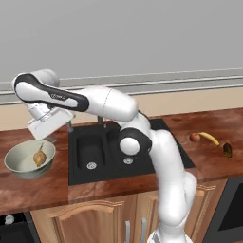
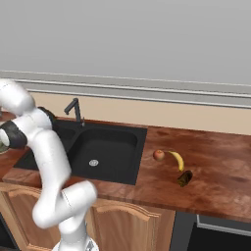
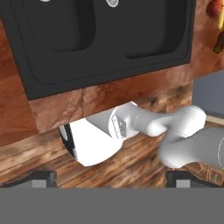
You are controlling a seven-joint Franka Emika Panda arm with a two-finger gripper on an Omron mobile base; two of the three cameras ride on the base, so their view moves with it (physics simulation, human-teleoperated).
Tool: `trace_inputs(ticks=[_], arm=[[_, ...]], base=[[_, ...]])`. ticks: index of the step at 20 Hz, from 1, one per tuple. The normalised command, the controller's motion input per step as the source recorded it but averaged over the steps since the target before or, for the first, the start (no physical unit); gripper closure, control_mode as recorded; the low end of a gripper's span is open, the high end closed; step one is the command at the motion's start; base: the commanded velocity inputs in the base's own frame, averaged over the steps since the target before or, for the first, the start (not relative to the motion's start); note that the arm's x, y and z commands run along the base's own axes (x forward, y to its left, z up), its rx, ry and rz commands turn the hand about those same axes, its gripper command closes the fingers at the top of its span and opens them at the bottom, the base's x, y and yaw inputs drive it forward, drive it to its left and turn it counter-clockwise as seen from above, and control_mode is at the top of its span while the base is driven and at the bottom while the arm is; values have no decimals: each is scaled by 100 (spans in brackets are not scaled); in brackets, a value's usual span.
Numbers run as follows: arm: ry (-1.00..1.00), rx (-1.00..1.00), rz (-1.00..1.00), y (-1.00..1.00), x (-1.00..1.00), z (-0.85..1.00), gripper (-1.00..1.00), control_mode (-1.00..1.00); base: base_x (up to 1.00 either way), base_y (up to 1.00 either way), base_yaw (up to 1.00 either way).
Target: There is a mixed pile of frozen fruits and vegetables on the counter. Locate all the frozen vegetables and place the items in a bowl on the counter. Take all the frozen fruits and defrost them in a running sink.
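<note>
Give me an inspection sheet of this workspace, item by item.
Surface: reddish-brown wood counter with a black double sink and faucet.
Job's things: tan bulb lies in the bowl, left of the sink. Apple, banana and dark lump lie right of the sink, close together.
Clutter: nothing seen.
Gripper: gripper open, holding nothing; hand above the bowl's far rim.
Cables: nothing seen.
Surroundings: grey wall, wooden cabinet fronts; no water seen running.
</note>
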Motion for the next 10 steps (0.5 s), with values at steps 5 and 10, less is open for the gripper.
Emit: trace_inputs(ticks=[5,10], arm=[[-1,19,-2,-99,-29,0,-100,-100],[-18,25,-2,-87,-9,0,-100,-100]], base=[[0,0,0],[0,0,0]])
